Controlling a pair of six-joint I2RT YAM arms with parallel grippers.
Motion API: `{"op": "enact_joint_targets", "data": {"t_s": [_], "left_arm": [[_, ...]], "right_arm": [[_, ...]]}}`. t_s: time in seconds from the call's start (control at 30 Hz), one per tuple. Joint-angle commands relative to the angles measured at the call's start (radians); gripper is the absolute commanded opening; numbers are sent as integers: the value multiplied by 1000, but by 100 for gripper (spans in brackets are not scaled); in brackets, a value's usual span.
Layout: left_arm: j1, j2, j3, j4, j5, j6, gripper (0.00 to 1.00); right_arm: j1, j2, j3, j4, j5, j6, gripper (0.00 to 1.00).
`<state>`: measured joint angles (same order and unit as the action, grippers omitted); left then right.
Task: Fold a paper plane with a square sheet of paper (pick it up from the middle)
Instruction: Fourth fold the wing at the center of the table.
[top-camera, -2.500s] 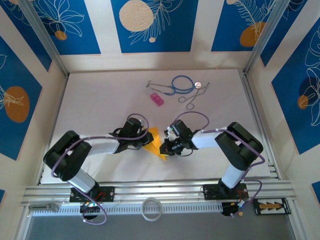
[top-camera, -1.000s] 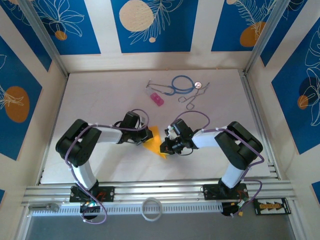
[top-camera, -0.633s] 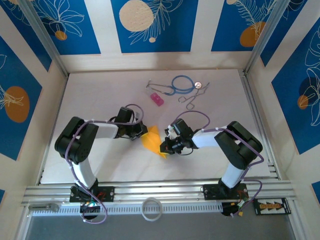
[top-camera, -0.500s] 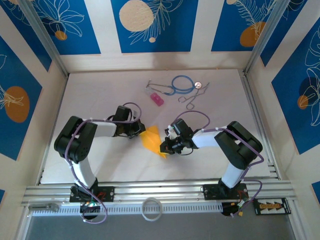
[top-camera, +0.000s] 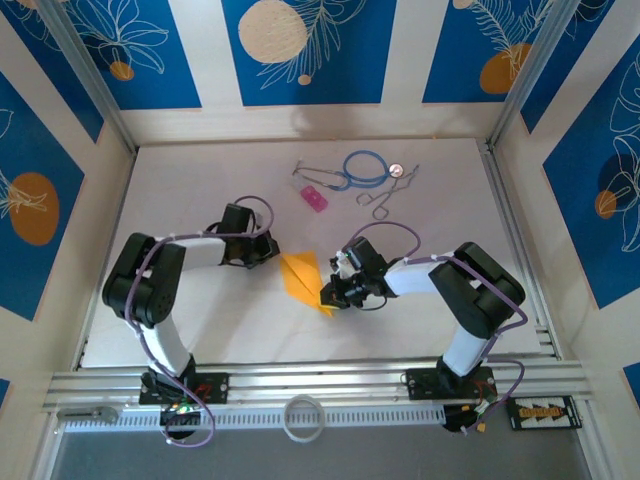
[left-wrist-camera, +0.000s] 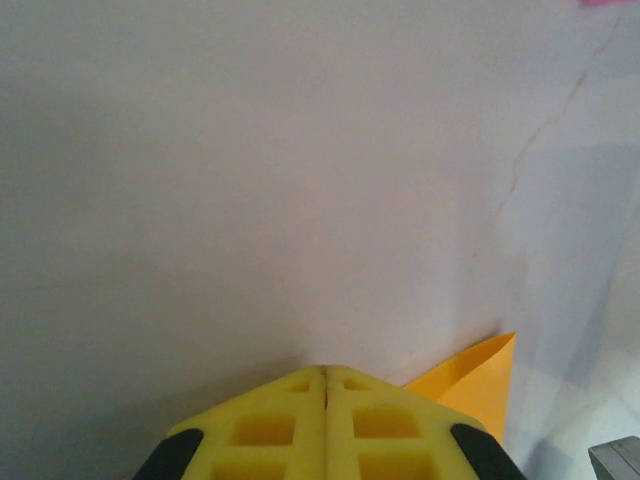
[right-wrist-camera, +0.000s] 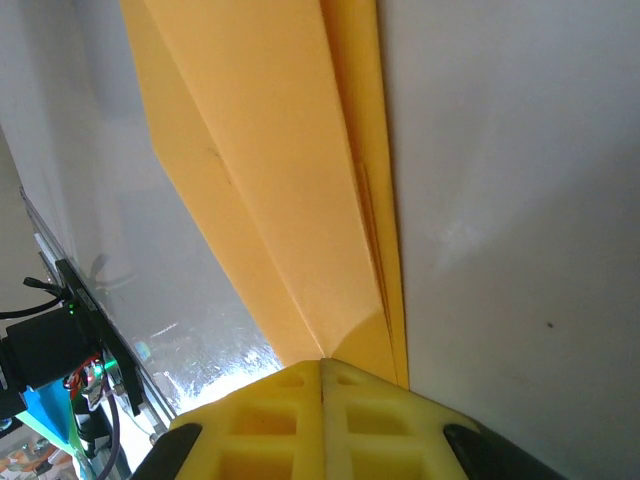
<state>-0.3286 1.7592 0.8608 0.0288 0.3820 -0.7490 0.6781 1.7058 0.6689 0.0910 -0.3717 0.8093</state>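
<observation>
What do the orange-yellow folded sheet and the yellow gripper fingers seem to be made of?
The orange-yellow folded sheet: thin matte paper, given its sharp creases and flat layered flaps. The fingers of the right gripper: probably moulded plastic, matte yellow, with square pockets.

matt, sharply creased orange-yellow folded paper plane (right-wrist-camera: 260, 170) on a smooth white desk (left-wrist-camera: 250, 150) with a faint sheen; right hand (right-wrist-camera: 322, 372) of moulded matt yellow plastic.
</observation>
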Motion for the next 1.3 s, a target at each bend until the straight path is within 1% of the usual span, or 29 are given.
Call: {"op": "enact_joint_targets", "data": {"t_s": [0.0, 0.1, 0.2, 0.33, 0.43, 0.63, 0.87, 0.97, 1.17, 1.27], "left_arm": [[9, -88, 31, -69, -48, 33, 7], [-26, -146, 16, -67, -37, 17, 8], [-100, -178, -6, -40, -25, -3, 8], [-215, -153, -20, 20, -6, -26, 9], [-261, -101, -24, 42, -17, -28, 9], [-261, -16, -72, 77, -45, -39, 7], [-237, 6, -145, 162, -25, -46, 7], [-236, 6, -155, 168, -27, -42, 7], [-235, 10, -162, 190, -22, -53, 6], [-233, 11, -163, 198, -20, -59, 6]], "right_arm": [[-4, 35, -46, -154, 43, -13, 0], [-5, 35, -40, -151, 44, -7, 0], [-3, 35, -35, -151, 45, -2, 0], [-3, 37, -32, -152, 47, -2, 0], [-3, 37, -31, -153, 45, -4, 0], [-6, 21, 3, -169, 24, -20, 0], [-6, -60, 88, -192, -11, -38, 0], [-7, -31, 140, -190, -23, -39, 0], [-6, 102, 242, -195, -23, -38, 0], [0, 145, 236, -197, -5, -49, 0]]}}
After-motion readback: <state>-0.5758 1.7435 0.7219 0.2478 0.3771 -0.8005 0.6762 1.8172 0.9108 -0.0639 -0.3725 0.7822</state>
